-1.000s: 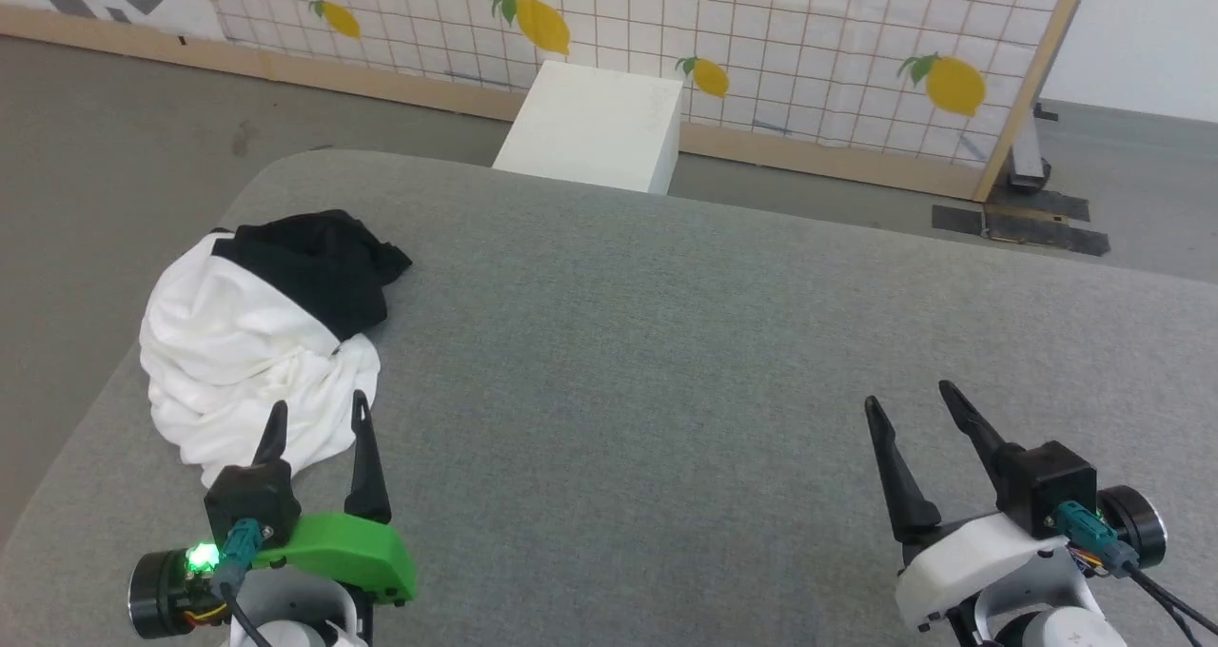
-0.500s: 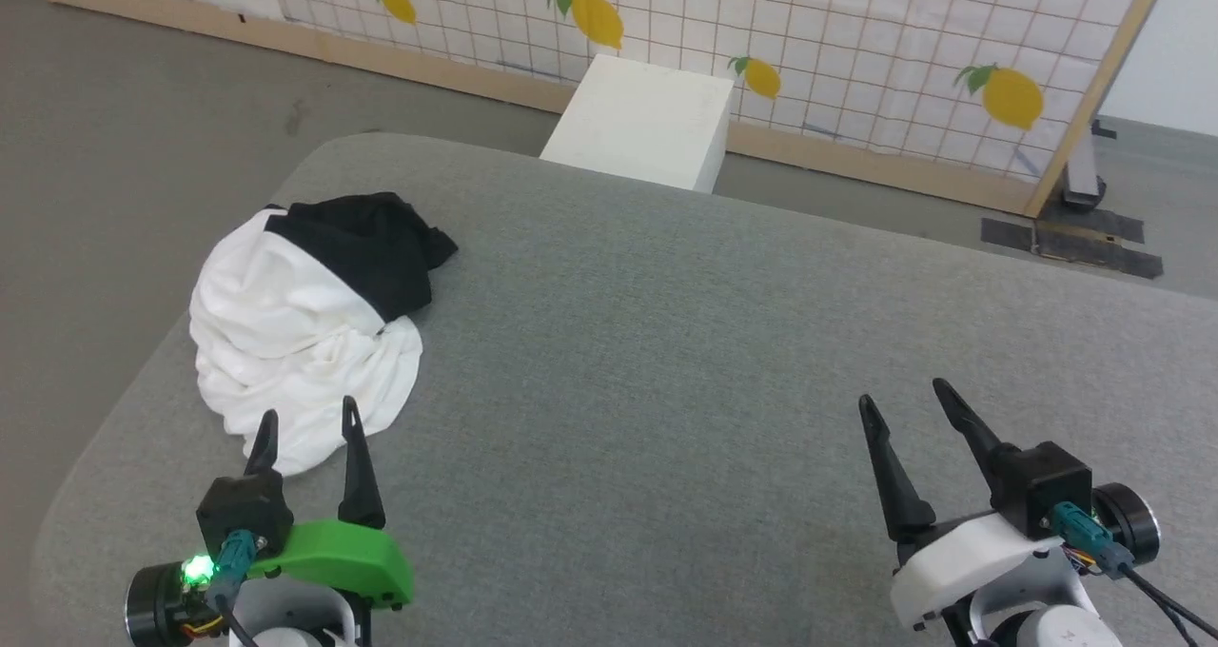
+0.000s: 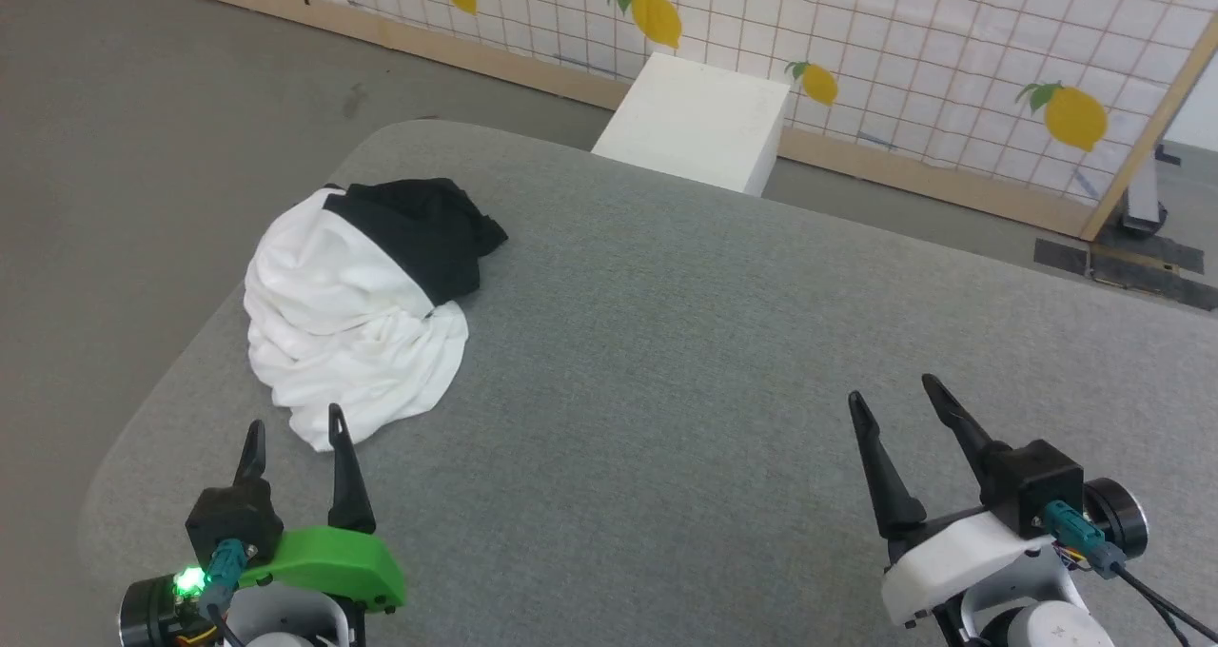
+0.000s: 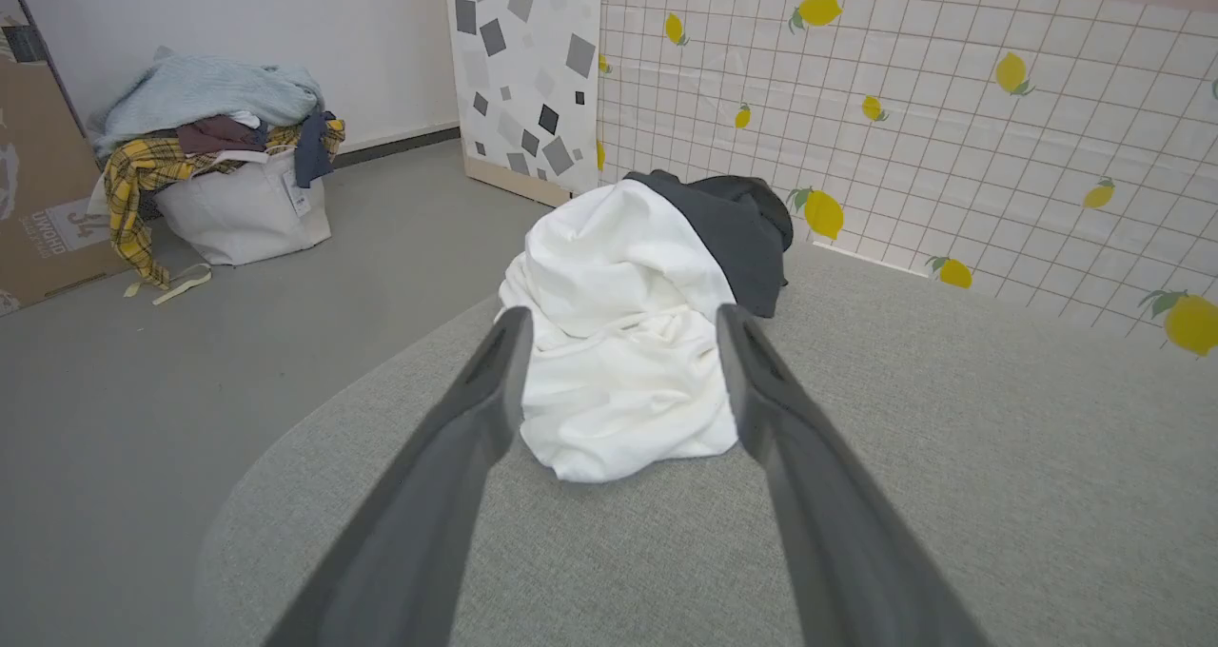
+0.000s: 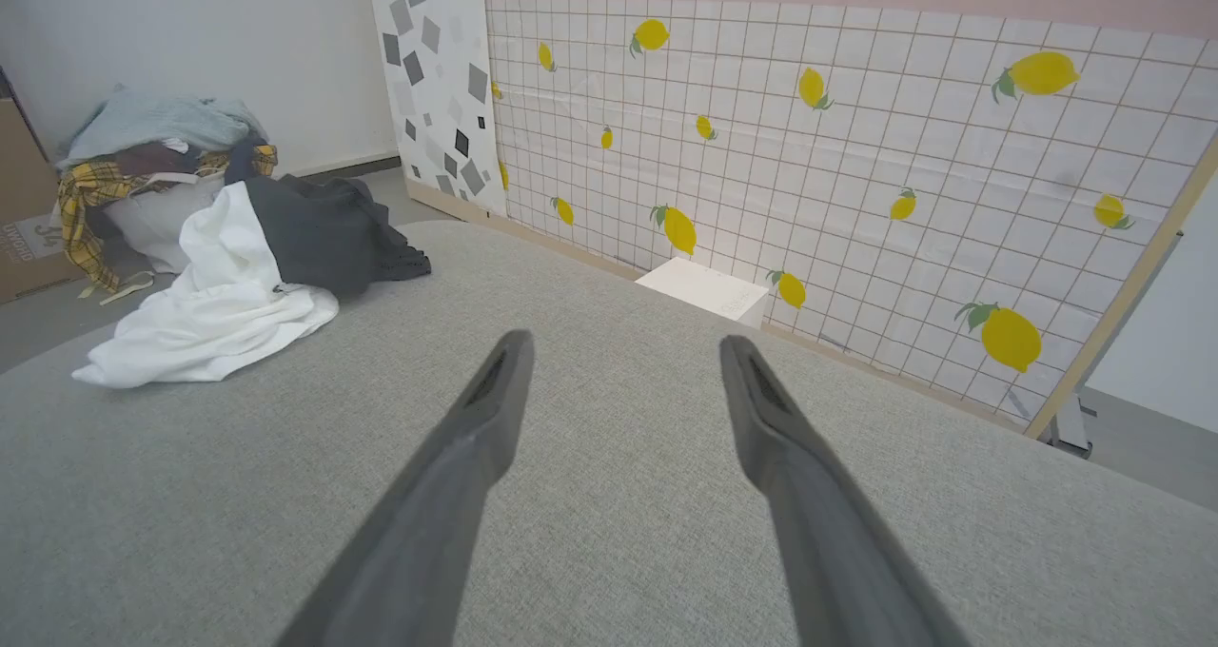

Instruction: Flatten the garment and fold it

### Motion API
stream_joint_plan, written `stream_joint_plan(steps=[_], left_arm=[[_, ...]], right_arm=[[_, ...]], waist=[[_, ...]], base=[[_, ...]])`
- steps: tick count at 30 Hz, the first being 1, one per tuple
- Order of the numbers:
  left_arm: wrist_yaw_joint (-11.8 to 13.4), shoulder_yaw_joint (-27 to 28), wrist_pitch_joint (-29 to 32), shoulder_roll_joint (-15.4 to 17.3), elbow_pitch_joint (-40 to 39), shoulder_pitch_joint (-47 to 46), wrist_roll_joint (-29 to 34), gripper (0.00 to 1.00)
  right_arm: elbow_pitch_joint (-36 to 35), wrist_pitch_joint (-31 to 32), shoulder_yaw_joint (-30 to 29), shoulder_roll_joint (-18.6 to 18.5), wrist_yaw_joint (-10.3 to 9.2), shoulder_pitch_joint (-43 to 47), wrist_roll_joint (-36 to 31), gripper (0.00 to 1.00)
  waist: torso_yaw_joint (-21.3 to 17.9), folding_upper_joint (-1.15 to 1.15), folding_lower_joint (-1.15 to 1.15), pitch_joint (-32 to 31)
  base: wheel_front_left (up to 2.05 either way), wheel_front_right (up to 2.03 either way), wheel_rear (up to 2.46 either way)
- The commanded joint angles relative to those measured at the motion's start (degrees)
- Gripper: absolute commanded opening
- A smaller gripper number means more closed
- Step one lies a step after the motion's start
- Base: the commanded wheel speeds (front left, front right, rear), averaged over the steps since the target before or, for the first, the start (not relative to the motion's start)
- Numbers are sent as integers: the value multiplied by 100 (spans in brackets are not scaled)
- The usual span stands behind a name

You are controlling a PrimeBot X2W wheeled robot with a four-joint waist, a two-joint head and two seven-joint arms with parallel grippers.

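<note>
The garment point(image 3: 352, 319) lies crumpled in a heap near the left edge of the grey padded table point(image 3: 666, 362), white body toward me and a black sleeve bunched on its far side; its chest print is hidden. My left gripper point(image 3: 293, 425) stands open just short of the heap's near hem, nothing between its fingers. In the left wrist view the garment point(image 4: 618, 343) sits straight ahead between the fingertips point(image 4: 512, 328). My right gripper point(image 3: 890, 392) stands open over bare table at the lower right, far from the cloth. The right wrist view shows the garment point(image 5: 228, 295) at its left.
A white box point(image 3: 699, 124) stands on the floor beyond the table's far edge, before a lemon-print grid panel point(image 3: 856, 48). A laundry bag heaped with clothes point(image 4: 219, 171) sits on the floor to the left. The table's rounded left corner drops to grey floor.
The head camera has turned left, so the whole scene has slid right and up in view. Both grippers stay open and well above the table, the left one now slightly further short of the heap.
</note>
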Motion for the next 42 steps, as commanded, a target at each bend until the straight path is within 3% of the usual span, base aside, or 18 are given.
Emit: stream_joint_plan(steps=[1,33,42], left_arm=[[43,-16,-59,49,29,96,-44,100],[506,-49,-414,228,231,188,-510,100],[423,68,-257,448,373,-530,-850,100]], right_arm=[[25,-62,27,7,-7,-77,58,100],[223,-346,183,10,-10,-163,216,100],[163,-293,265,11,-11,-290,142,100]], waist=[[76,0,0,-14],[1088,0,0,-84],[1022,0,0,225]], base=[[0,0,0],[0,0,0],[0,0,0]])
